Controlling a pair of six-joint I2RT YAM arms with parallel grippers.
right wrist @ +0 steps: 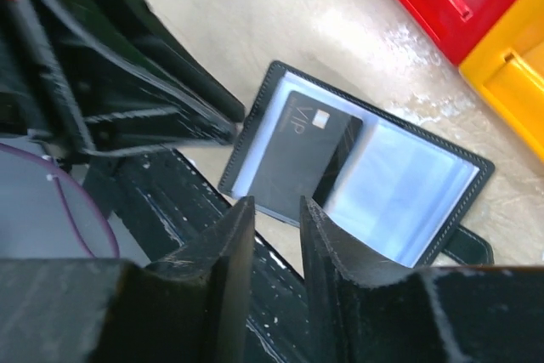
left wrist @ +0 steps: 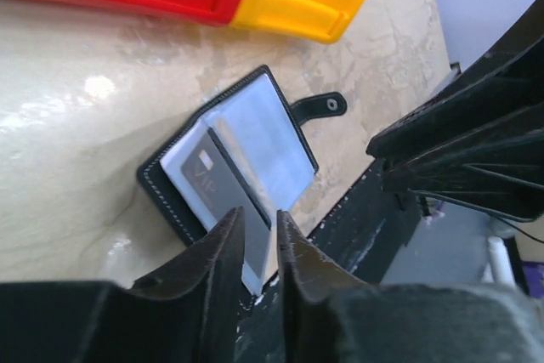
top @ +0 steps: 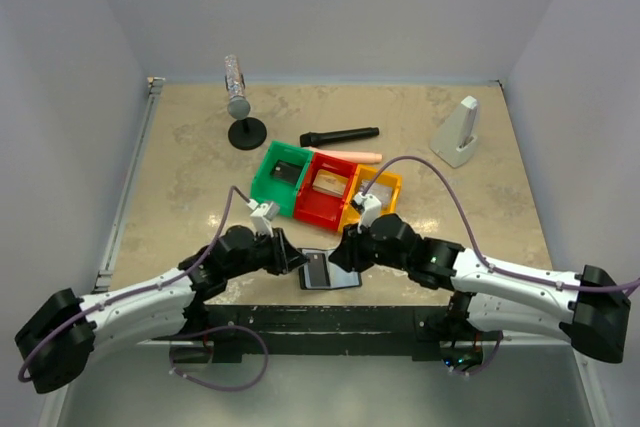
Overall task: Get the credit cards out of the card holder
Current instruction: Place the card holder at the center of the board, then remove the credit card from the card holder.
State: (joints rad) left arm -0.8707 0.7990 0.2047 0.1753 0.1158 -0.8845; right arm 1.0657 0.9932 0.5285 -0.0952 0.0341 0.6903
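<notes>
- One bench [top: 180, 177] carries everything; its top is beige stone with a marbled pattern, and its near edge is black and scratched.
- Two arms, the left arm [top: 130, 297] and the right arm [top: 510, 282], have white shells with black joints, and they meet at the near edge.
- Three plastic bins stand touching in a row: green bin [top: 262, 182], red bin [top: 315, 212], yellow bin [top: 390, 185].
- One white wedge [top: 458, 132] stands far right.
- One silver cylinder [top: 236, 87] stands tilted on a round black base [top: 247, 133].
- Two sticks lie behind the bins: a black stick [top: 340, 135] and a pink stick [top: 350, 154].
- One card holder [top: 330, 270] lies open and flat at the near edge, between both arms. It is black leather with pale stitching and has clear bluish sleeves inside.
- The left fingers [left wrist: 225, 248] are closing on the edge of a sleeve.
- The right fingers [right wrist: 234, 235] are nearly together above the holder's near edge, with nothing visible in the thin gap.
- One dark card [right wrist: 302, 155], marked "VIP", sits in a sleeve.
- One small black tab [left wrist: 327, 105] with a snap sticks out from the holder's side.
</notes>
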